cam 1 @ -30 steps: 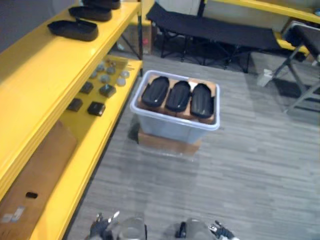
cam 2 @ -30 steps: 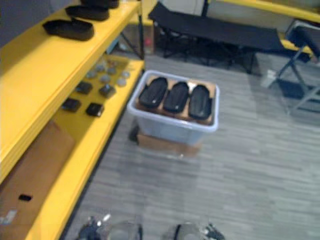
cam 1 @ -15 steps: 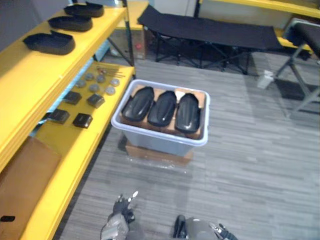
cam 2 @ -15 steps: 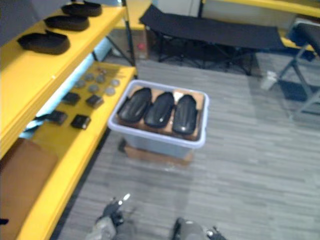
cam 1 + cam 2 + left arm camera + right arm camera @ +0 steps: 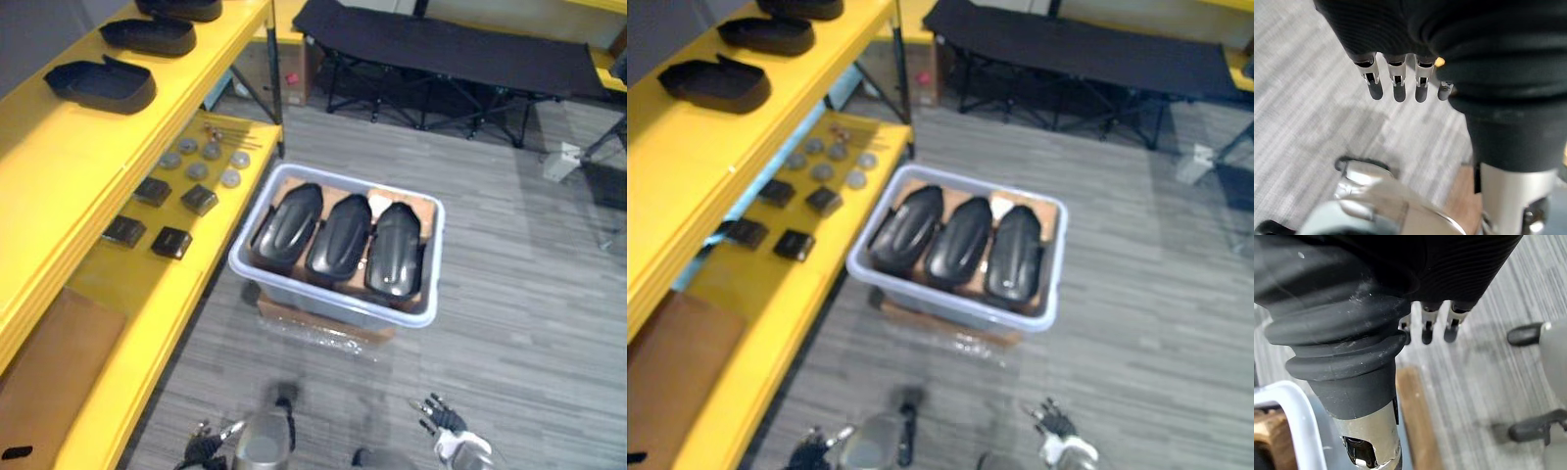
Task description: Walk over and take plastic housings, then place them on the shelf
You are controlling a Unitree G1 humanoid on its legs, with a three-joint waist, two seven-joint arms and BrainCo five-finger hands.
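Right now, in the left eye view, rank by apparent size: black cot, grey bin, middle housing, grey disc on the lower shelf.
1. black cot, largest, though farther off and partly cut off
2. grey bin
3. middle housing
4. grey disc, smallest

left hand (image 5: 1395, 81) relaxed, right hand (image 5: 1428, 327) relaxed
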